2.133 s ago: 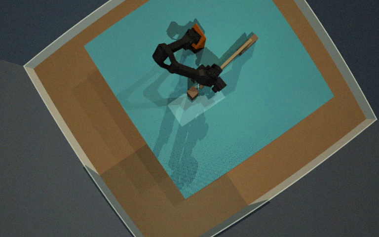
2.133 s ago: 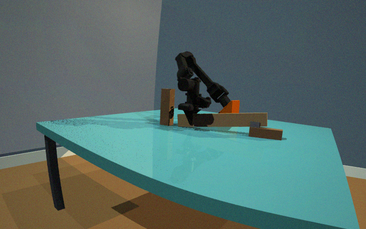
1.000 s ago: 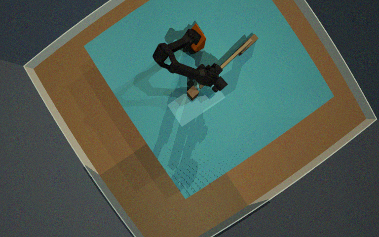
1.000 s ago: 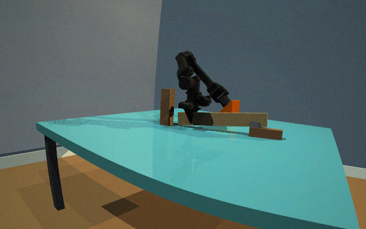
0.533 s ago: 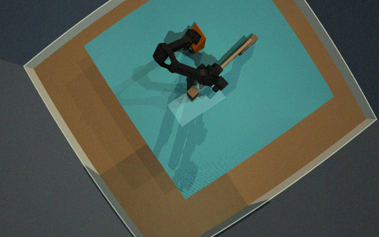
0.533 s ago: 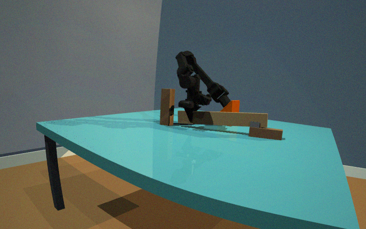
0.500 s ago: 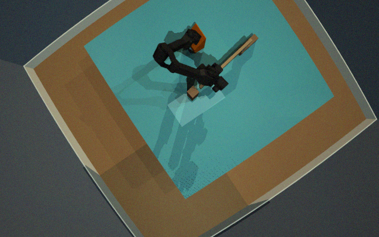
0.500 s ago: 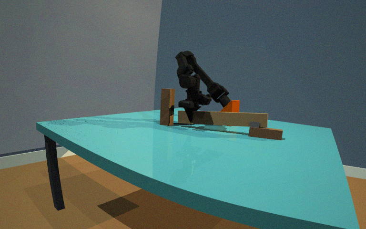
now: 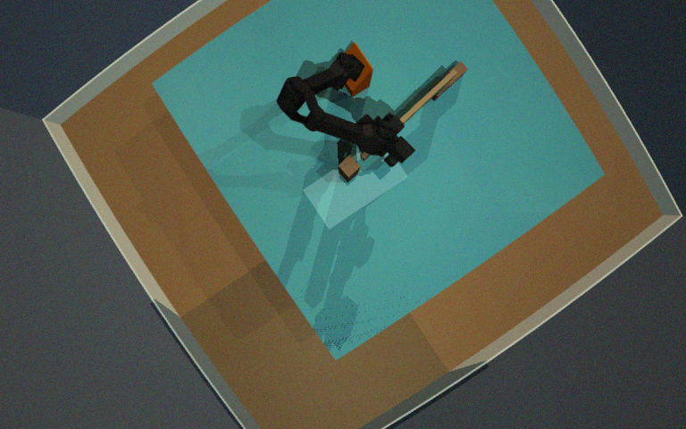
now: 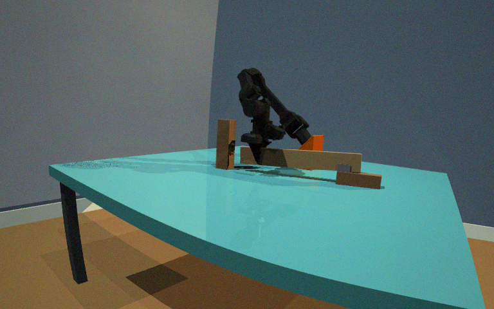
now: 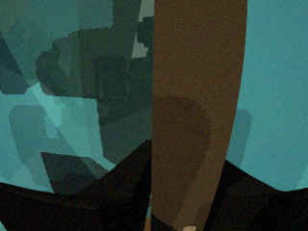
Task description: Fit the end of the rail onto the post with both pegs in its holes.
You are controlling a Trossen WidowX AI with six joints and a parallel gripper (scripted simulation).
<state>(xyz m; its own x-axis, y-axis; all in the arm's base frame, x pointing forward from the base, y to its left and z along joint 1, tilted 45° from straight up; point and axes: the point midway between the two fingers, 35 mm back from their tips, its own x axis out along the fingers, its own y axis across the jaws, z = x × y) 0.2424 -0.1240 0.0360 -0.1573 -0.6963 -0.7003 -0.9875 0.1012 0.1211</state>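
rail [image 9: 429, 96] [image 10: 313, 158] [image 11: 192, 72] sits clamped in the gripper [image 9: 364, 151] [image 10: 257, 160] [image 11: 171, 148], near end raised just right of the post [image 9: 348, 166] [image 10: 222, 143], far end at the block [image 9: 459, 71] [image 10: 358, 179], so lifting seems in hand and the next move wants levelling, then pushing left onto the pegs.
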